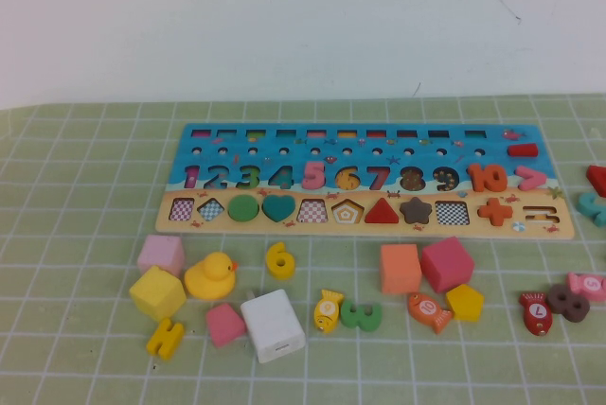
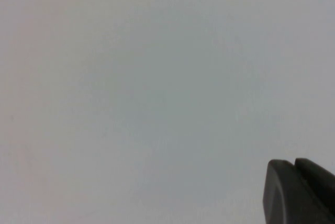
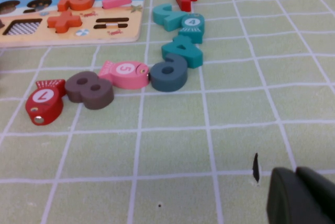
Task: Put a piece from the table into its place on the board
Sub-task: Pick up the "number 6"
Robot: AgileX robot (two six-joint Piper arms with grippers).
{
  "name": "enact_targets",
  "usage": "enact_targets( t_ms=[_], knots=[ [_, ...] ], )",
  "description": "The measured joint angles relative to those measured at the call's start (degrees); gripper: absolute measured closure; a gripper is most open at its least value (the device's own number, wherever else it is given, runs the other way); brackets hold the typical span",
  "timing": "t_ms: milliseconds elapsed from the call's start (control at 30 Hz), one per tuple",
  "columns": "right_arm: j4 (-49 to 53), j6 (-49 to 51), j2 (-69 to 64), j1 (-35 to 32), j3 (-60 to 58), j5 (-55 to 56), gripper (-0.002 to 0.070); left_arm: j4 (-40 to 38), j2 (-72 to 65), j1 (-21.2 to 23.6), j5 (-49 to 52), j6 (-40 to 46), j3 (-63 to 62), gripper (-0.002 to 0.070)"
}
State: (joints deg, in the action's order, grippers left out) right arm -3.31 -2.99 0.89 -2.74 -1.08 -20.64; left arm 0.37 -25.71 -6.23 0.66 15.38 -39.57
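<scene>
- The worktop [image 1: 85, 235], a light green cloth gridded in white, carries everything in the high view; neither arm shows there.
- The board [image 1: 369, 183] lies flat across the middle, blue above, tan strip below; in the right wrist view its end sits well ahead of the right gripper [image 3: 301, 195].
- Loose blocks crowd the cloth below the board: a white cube [image 1: 273, 325], a yellow duck [image 1: 210, 276], a crimson cube [image 1: 447, 264].
- The yellow numeral 6 [image 1: 280, 260] lies on the cloth just below the board's tan strip, right of the duck, touching nothing. It shows in neither wrist view, so it can't be placed against either gripper.
- Ahead of the right gripper: a red fish marked 7 [image 3: 44, 103] touching a brown 8 [image 3: 89, 89], then a pink fish marked 5 [image 3: 125, 74].
- The right gripper sits low over bare cloth; open or closed, I cannot tell.
- The left gripper [image 2: 301, 192] is pressed together, holding nothing, facing a blank pale surface.
</scene>
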Motion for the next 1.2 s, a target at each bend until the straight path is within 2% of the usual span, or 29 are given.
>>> enact_targets(
  t_ms=[133,333,433,500,700,833,1000,1133,1200],
  knots=[
    [0.0,0.0,0.0,0.0,0.0,0.0,0.0679,0.0,0.0,0.0,-2.2,0.0,0.0,0.0677],
    [0.0,0.0,0.0,0.0,0.0,0.0,0.0679,-1.1,-1.4,0.0,0.3,-2.6,0.0,0.0677],
    [0.0,0.0,0.0,0.0,0.0,0.0,0.0679,-4.7,-4.6,0.0,8.9,-8.4,-2.7,0.0677],
    [0.0,0.0,0.0,0.0,0.0,0.0,0.0679,-6.1,-8.1,0.0,18.4,-11.0,-6.1,0.0677],
    [0.0,0.0,0.0,0.0,0.0,0.0,0.0679,-9.7,-21.8,0.0,42.6,-12.5,-16.4,0.0677],
    [0.0,0.0,0.0,0.0,0.0,0.0,0.0679,-14.9,-32.2,0.0,51.2,-10.2,-20.3,0.0677],
    [0.0,0.0,0.0,0.0,0.0,0.0,0.0679,-26.4,-45.8,-0.9,53.9,-0.7,-22.8,0.0677],
    [0.0,0.0,0.0,0.0,0.0,0.0,0.0678,-28.5,-55.9,-4.8,53.7,1.7,-26.4,0.0677],
    [0.0,0.0,0.0,0.0,0.0,0.0,0.0679,-26.6,-62.3,-8.7,52.5,0.5,-30.8,0.0677]
  ],
)
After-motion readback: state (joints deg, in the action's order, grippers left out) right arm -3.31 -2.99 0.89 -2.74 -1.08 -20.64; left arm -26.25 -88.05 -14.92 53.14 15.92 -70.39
